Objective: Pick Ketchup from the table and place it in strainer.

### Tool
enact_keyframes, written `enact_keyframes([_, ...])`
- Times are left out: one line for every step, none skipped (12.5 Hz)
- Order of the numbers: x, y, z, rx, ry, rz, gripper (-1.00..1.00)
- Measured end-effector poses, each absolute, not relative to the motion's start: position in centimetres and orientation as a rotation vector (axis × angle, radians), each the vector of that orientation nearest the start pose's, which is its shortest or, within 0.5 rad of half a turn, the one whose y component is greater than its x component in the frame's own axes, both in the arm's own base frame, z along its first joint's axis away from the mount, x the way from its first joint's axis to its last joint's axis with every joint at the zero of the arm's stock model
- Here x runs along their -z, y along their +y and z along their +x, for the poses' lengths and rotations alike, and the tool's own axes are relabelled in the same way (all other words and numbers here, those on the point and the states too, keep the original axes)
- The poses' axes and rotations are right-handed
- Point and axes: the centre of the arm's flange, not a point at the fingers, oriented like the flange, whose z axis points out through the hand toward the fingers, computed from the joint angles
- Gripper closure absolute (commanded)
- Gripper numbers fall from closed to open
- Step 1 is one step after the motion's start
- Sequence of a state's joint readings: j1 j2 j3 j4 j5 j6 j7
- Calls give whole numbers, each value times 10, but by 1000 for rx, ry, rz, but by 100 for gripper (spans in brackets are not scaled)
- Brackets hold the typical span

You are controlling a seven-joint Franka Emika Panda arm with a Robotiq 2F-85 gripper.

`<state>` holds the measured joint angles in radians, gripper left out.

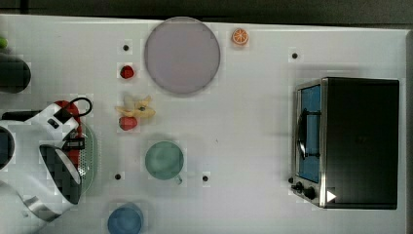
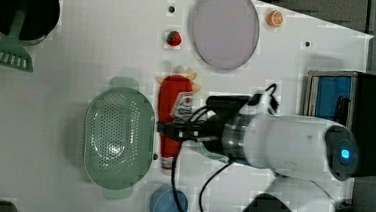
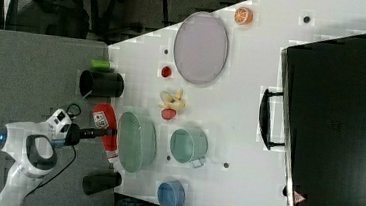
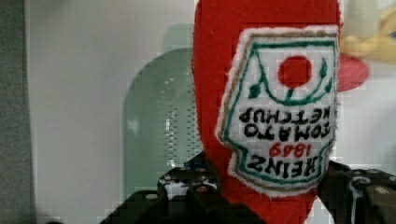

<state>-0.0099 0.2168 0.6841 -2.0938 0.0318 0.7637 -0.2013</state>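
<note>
A soft, felt-like red Ketchup bottle [image 4: 261, 107] with a stitched white label reading "Heinz Tomato Ketchup" is clamped between the black fingers of the robot's hand [image 2: 174, 131], closed on its lower body. The bottle is held just beside the strainer [image 2: 118, 140], a pale mint-green oval plastic basket dotted with small holes, on the white table [image 2: 79, 53].
</note>
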Motion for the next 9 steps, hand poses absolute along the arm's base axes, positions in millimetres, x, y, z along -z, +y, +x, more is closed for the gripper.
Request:
enact_keyframes([-336, 362, 458, -79, -39, -2949, -18])
enact_keyframes([-323, 367, 458, -91, 6, -2922, -18])
enact_keyframes([-308, 371, 458, -108, 53, -2901, -18])
enact_keyframes([-294, 375, 458, -127, 91, -2882, -18])
enact_keyframes([-278, 378, 455, -165, 112, -2876, -18])
enact_keyframes([-264, 378, 451, -190, 132, -2874, -24])
enact_keyframes([-251, 379, 448, -205, 134, -2871, -43])
enact_keyframes([-239, 380, 445, -217, 122, -2872, -65])
enact_keyframes([-230, 381, 442, -235, 115, -2874, -87])
